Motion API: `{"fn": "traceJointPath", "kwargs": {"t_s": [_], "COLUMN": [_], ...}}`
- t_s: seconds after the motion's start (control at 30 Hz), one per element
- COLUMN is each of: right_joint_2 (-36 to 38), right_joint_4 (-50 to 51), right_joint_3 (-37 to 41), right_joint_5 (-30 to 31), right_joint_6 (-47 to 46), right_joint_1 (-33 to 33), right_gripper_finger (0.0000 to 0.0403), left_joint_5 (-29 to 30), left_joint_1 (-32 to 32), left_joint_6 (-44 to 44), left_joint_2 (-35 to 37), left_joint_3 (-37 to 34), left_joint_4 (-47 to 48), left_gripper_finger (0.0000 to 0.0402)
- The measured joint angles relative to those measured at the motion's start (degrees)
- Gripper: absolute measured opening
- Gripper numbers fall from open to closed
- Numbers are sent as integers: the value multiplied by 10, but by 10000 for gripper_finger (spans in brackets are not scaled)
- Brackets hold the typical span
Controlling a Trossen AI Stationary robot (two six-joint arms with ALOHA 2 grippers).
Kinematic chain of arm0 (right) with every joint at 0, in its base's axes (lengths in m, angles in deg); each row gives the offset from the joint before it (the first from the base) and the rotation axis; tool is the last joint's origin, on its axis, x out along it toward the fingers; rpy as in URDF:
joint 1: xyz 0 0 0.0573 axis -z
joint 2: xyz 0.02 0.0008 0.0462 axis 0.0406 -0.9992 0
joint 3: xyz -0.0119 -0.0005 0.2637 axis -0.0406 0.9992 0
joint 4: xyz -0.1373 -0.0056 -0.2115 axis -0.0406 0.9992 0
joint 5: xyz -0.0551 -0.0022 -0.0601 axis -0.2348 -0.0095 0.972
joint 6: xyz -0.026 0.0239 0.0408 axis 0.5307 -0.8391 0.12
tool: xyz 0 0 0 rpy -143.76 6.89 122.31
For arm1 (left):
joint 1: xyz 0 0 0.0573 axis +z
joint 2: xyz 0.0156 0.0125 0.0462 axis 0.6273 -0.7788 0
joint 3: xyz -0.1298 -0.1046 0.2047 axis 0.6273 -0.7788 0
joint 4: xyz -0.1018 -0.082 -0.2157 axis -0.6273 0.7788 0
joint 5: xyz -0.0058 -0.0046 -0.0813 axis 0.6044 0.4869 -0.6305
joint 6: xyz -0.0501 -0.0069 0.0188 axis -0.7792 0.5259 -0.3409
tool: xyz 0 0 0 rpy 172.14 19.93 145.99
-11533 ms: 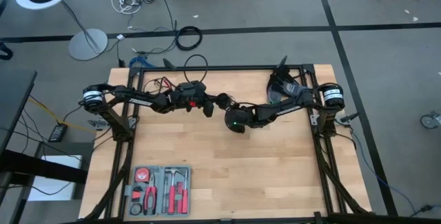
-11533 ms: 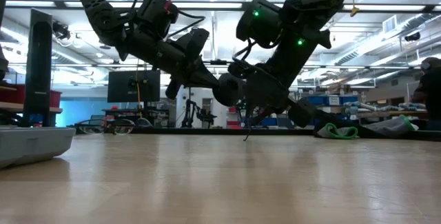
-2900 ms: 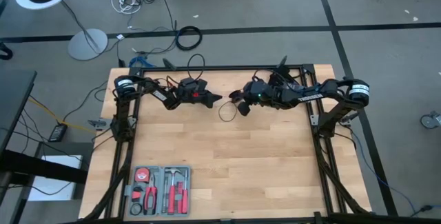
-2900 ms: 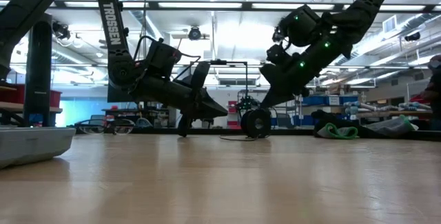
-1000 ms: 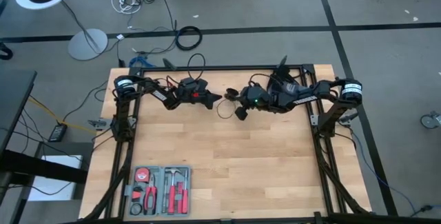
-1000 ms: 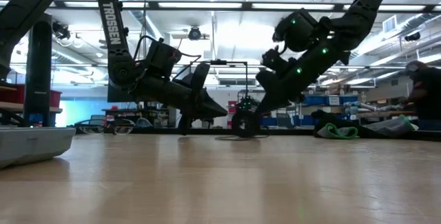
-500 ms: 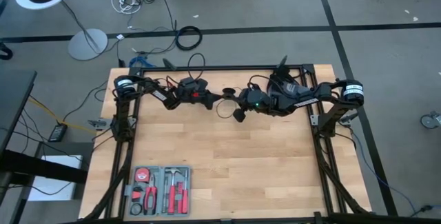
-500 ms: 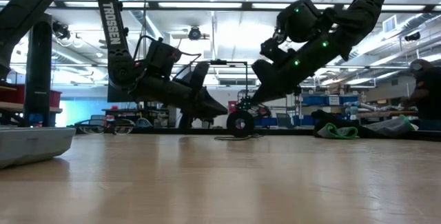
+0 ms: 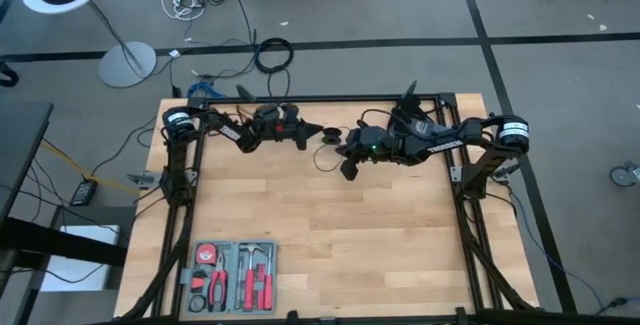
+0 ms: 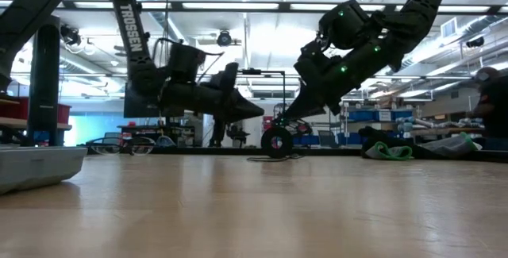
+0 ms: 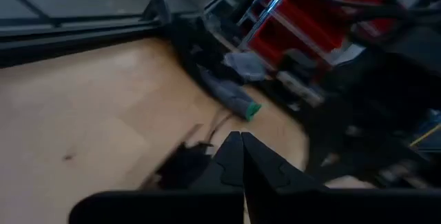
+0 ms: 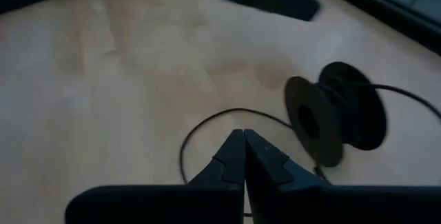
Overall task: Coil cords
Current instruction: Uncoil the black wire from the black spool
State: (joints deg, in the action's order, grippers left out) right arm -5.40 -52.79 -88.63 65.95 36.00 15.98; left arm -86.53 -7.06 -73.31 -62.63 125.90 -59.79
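The cords are one thin black cord wound on a small black spool (image 12: 331, 120) with two round discs. The spool stands on edge on the wooden table (image 9: 400, 235), far of centre (image 9: 330, 135) (image 10: 276, 141). A slack loop of the cord (image 12: 207, 124) (image 9: 322, 160) lies on the wood beside it. My right gripper (image 12: 242, 138) (image 9: 346, 170) is shut, slanting down just near-right of the spool, its tips over the loop. My left gripper (image 11: 241, 141) (image 9: 318, 135) is shut, about level, above the table just left of the spool. My right gripper is shut over the cord's loop (image 12: 231, 112), slanting down from the table's right. I see no cord between its fingertips. The cord runs on under the fingers, where they hide it, so I cannot tell whether it touches the cord.
A tray of red-handled tools (image 9: 232, 277) (image 10: 40, 163) sits at the near left corner. A black frame rail (image 9: 330, 98) runs along the far edge behind both grippers. Bare wood spreads across the middle and near right.
My left gripper has sunk and swung a little toward the far edge, tipping from slanting down to about level, still shut. The spool has gone from up in the air between my grippers to the table, now on edge.
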Motion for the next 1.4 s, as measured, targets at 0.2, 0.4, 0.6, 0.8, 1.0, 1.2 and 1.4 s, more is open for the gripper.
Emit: {"fn": "traceJointPath", "kwargs": {"t_s": [0.2, 0.4, 0.6, 0.8, 1.0, 1.2, 1.4], "right_joint_2": [-18, -53, -99, -111, -111, -100, -39], "right_joint_4": [-7, -24, -72, -56, -39, 28, 123], "right_joint_3": [0, -1, -8, -18, -18, -18, -17], "right_joint_5": [-21, -21, -4, 61, 75, 80, 70], "right_joint_6": [-12, -15, -10, -10, -3, -35, -89], "right_joint_1": [-11, -24, -22, -13, -13, -38, -90], "right_gripper_finger": [0, 0, 0, 0, 0, 0, 0], "left_joint_5": [10, 52, 132, 133, 93, 90, 90], "left_joint_1": [9, -3, -39, -55, -72, -91, -104], "left_joint_6": [110, 284, 331, 345, 346, 346, 346], "left_joint_2": [0, -1, -5, -5, -5, -5, -5], "left_joint_3": [105, 237, 256, 256, 256, 256, 256], "left_joint_4": [223, 509, 551, 555, 534, 537, 543], "left_gripper_finger": [0, 0, 0, 0, 0, 0, 0]}}
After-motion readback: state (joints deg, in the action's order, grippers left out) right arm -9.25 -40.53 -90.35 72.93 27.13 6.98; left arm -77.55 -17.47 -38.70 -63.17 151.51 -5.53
